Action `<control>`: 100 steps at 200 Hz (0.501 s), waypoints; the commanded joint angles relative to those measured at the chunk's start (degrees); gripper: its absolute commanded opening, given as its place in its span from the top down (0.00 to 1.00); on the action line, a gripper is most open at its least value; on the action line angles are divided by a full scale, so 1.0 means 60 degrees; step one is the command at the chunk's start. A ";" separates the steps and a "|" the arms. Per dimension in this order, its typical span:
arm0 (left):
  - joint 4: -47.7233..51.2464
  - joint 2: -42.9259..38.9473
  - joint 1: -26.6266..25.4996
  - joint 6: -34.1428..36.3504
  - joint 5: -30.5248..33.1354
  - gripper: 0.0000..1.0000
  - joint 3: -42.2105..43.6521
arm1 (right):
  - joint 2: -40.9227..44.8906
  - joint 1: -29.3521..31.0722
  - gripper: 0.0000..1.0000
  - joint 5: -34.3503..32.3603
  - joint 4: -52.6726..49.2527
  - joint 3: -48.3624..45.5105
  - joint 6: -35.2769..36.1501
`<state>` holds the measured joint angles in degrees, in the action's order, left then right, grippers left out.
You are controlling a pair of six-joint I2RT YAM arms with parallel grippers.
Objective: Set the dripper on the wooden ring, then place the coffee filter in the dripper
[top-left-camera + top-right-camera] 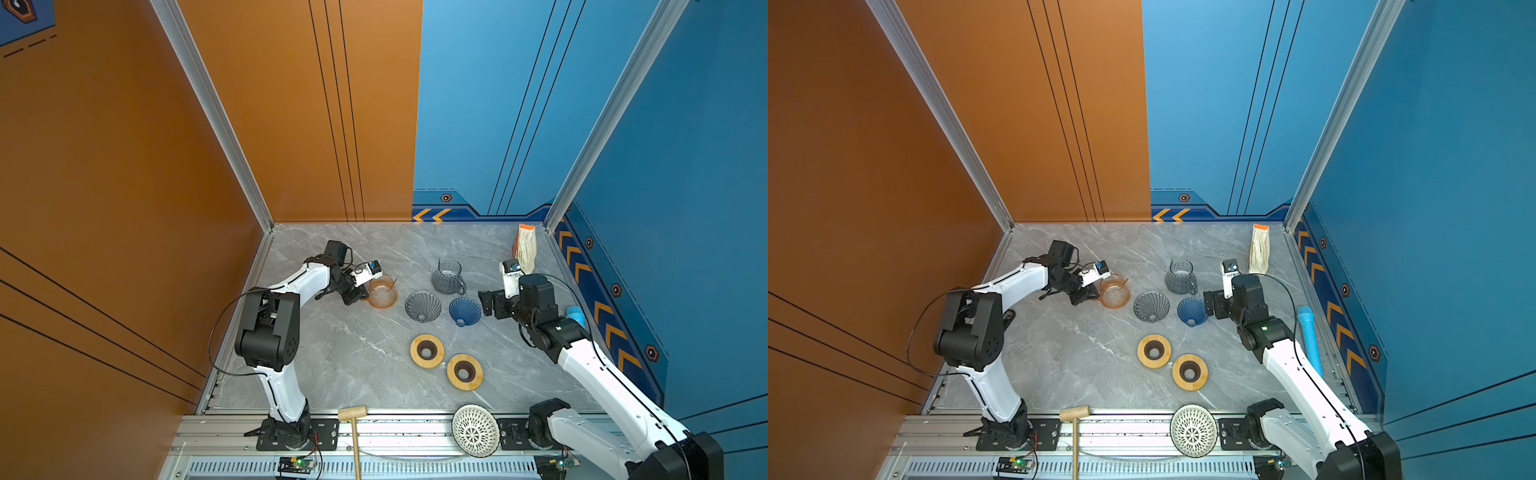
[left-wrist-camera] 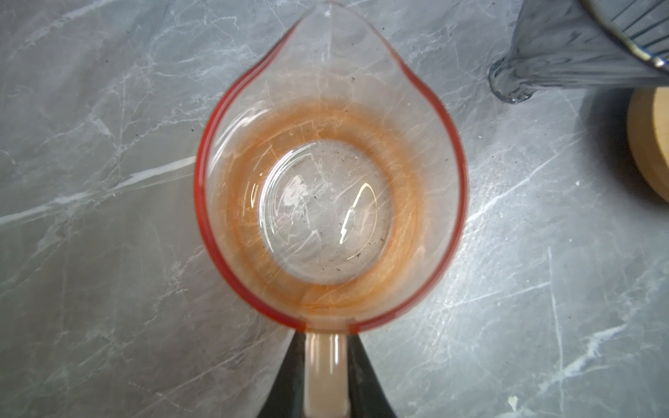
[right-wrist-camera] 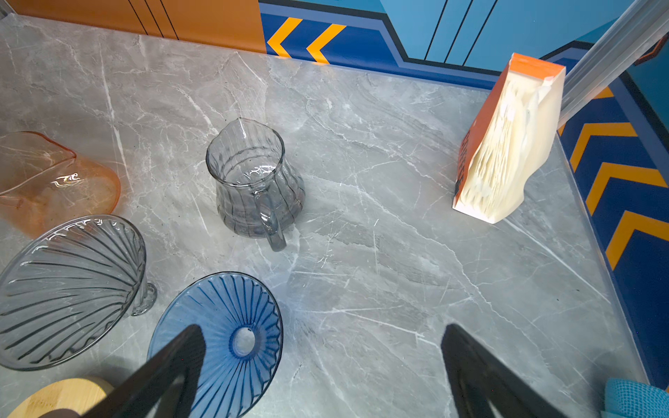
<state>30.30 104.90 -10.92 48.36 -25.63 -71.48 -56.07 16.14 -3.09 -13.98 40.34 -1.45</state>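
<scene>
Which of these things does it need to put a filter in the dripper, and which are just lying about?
Needed: filter packet, blue dripper, grey dripper (either might serve).
Lying about: grey jug, two wooden rings, mallet, lattice bowl, blue roll, likely the orange jug the left gripper holds.

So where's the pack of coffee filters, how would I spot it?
Look at the grey marble table and follow it to the far right corner, where the blue walls meet. Standing upright there is the pack of filters. Its neighbours are glass; it alone is an orange-edged pack with cream-white paper folds showing.
</scene>
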 commanded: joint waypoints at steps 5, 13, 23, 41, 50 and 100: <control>0.0269 -0.0580 -0.0116 -0.0221 -0.0008 1.00 -0.0073 | 0.0254 0.0074 0.00 -0.0125 0.0236 -0.0210 -0.0093; 0.0268 -0.0681 -0.0141 -0.0223 -0.0007 1.00 -0.0035 | 0.0285 0.0078 0.00 -0.0122 0.0257 -0.0255 -0.0122; 0.0270 -0.0829 -0.0143 -0.0231 -0.0010 1.00 0.0032 | 0.0329 0.0093 0.00 -0.0127 0.0286 -0.0313 -0.0137; 0.0268 -0.1112 -0.0166 -0.0330 -0.0018 1.00 0.0170 | 0.0392 0.0102 0.00 -0.0133 0.0294 -0.0380 -0.0168; 0.0276 -0.1279 -0.0185 -0.0404 -0.0062 1.00 0.0264 | 0.0410 0.0109 0.00 -0.0127 0.0308 -0.0406 -0.0168; 0.0268 -0.2290 -0.0411 -0.0771 -0.0058 1.00 0.1107 | 0.0439 0.0122 0.00 -0.0066 0.0366 -0.0483 -0.0168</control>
<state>31.09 95.04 -12.23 45.54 -24.88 -67.44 -54.52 16.51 -3.09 -12.86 38.37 -1.50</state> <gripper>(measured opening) 0.170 0.999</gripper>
